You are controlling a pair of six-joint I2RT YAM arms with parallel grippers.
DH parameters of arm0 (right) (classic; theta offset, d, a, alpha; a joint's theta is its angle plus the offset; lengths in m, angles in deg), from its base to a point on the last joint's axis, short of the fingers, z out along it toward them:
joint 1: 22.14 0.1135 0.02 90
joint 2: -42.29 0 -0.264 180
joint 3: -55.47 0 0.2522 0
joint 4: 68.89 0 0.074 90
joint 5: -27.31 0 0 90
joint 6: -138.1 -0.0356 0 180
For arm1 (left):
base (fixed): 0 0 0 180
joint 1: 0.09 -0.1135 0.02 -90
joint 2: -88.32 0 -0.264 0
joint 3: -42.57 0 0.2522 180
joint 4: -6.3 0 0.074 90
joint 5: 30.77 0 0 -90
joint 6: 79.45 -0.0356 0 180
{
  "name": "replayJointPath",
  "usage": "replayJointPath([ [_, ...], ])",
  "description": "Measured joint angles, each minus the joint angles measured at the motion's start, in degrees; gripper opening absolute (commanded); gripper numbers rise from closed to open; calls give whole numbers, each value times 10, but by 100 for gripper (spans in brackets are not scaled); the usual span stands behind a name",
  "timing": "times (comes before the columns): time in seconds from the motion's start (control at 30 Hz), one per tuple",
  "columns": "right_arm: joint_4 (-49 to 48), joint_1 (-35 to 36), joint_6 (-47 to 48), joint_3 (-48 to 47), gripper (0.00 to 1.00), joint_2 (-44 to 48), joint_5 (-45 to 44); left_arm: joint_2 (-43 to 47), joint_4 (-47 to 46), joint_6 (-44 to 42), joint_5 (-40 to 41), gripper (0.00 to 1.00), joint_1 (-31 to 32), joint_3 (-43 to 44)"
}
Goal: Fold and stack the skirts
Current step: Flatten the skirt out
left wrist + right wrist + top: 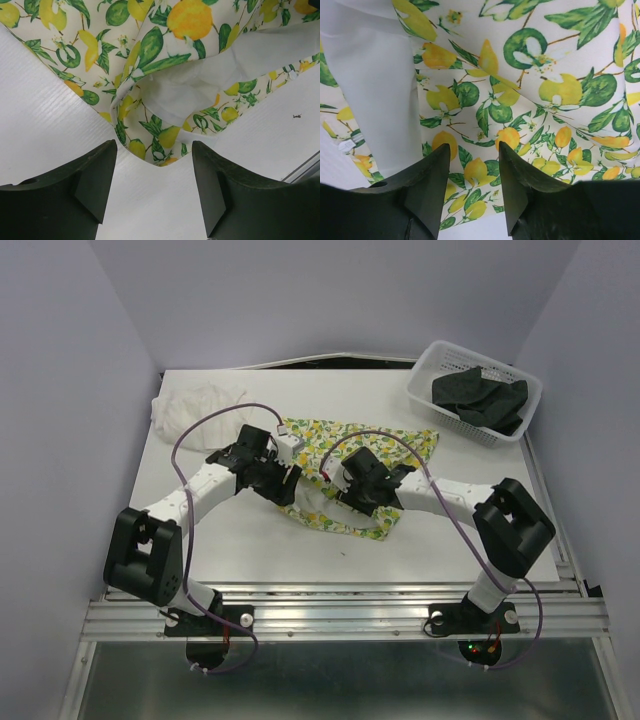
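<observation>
Nearest the wrist lenses, dark finger shapes fill the bottom of both close views. In the left wrist view the left jaws are seen spread wide, with nothing held between them. A doubled-over edge of the lemon-print skirt [185,20] lies on the white desk [45,125] just beyond the gap, and its plain white lining is turned outward there. In the right wrist view the right jaws are seen parted more narrowly and poised over the same printed cloth, which shows through the gap; no cloth is seen pinched between them. From above, the lemon-print skirt is seen lying rumpled at the middle of the desk. The left arm [200,485] and the right arm [450,495] are stretched in over it from either side, with their wrists near each other above its near edge. The white skirt [195,408] is bunched in a heap at the far left corner of the desk, just beside the printed one. The black skirt [480,400] is crumpled inside a white mesh basket [425,380], which stands at the far right corner.
</observation>
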Motion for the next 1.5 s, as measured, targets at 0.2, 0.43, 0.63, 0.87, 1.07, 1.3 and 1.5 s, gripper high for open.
replayJointPath([
  [0.2,10,2,6,0,52,11,5,-15,0,0,0,73,0,0],
  [0.43,28,21,6,0,52,25,32,-19,-1,1,0,73,0,0],
  [0.63,28,31,9,1,51,20,24,-19,-2,2,0,73,0,0],
  [0.87,7,34,13,1,48,-13,-28,-19,-2,2,0,73,0,0],
  [1.07,-7,34,22,14,33,-17,-55,-19,-3,2,0,71,0,0],
  [1.3,-12,34,22,19,1,-11,-86,-19,-3,10,13,56,-4,0],
  [1.5,-16,34,7,38,1,87,-124,-18,-4,13,40,18,-8,0],
])
